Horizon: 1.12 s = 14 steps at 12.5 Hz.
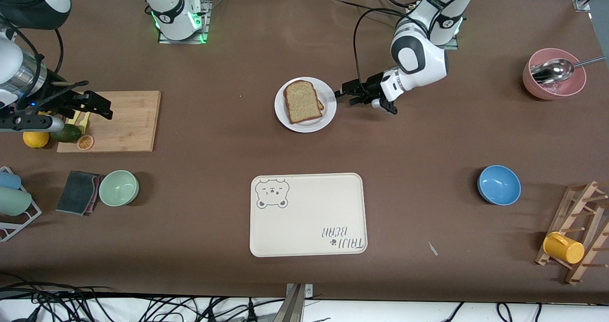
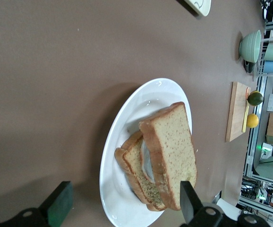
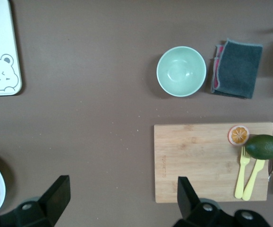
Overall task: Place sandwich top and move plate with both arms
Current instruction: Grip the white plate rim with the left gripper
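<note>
The bread [image 1: 302,102] lies on top of the sandwich on the plate [image 1: 325,90], in the middle of the tabletop [image 1: 214,136]. The left gripper [image 1: 343,94] is just beside the plate, fingers wide apart and holding nothing. The right gripper [image 1: 102,107] waits over the board [image 1: 128,122], fingers apart too

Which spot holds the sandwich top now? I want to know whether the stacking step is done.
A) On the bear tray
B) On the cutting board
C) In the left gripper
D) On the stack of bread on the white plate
D: the sandwich top lies on the other bread on the plate, and the open left gripper beside the plate holds nothing.
</note>
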{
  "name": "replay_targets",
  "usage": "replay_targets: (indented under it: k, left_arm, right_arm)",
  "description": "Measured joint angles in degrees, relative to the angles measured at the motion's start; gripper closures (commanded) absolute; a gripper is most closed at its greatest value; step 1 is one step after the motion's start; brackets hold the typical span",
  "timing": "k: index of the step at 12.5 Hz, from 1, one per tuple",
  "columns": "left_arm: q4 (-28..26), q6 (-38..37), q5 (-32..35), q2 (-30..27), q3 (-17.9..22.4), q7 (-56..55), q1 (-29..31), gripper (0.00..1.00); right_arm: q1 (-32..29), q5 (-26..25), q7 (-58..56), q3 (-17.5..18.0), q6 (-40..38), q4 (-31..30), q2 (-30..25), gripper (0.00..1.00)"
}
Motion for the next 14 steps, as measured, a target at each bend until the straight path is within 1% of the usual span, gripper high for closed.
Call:
replay_targets:
  k: [5, 7, 10, 11, 14]
  left_arm:
    - [2.0, 0.0, 0.0, 4.3, -0.2, 0.4, -1.5, 0.01]
    - [2.8, 0.0, -1.8, 6.4, -0.2, 2.9, -1.5, 0.03]
    - [3.9, 0.0, -6.1, 8.9, -0.2, 7.3, -2.2, 0.17]
    - [4.2, 0.0, -6.7, 9.4, -0.2, 8.1, -2.4, 0.21]
    - [4.6, 0.1, -6.9, 10.4, -0.2, 9.0, -2.5, 0.30]
  right_arm:
    - [0.0, 0.0, 0.0, 0.0, 0.3, 0.1, -0.1, 0.00]
    - [-0.1, 0.0, 0.0, 0.0, 0.3, 0.2, -0.2, 0.00]
    - [-0.1, 0.0, 0.0, -0.1, 0.3, 0.2, -0.2, 0.00]
    - [-0.1, 0.0, 0.1, -0.1, 0.3, 0.2, -0.2, 0.00]
    - [-0.1, 0.0, 0.2, -0.1, 0.3, 0.2, -0.2, 0.00]
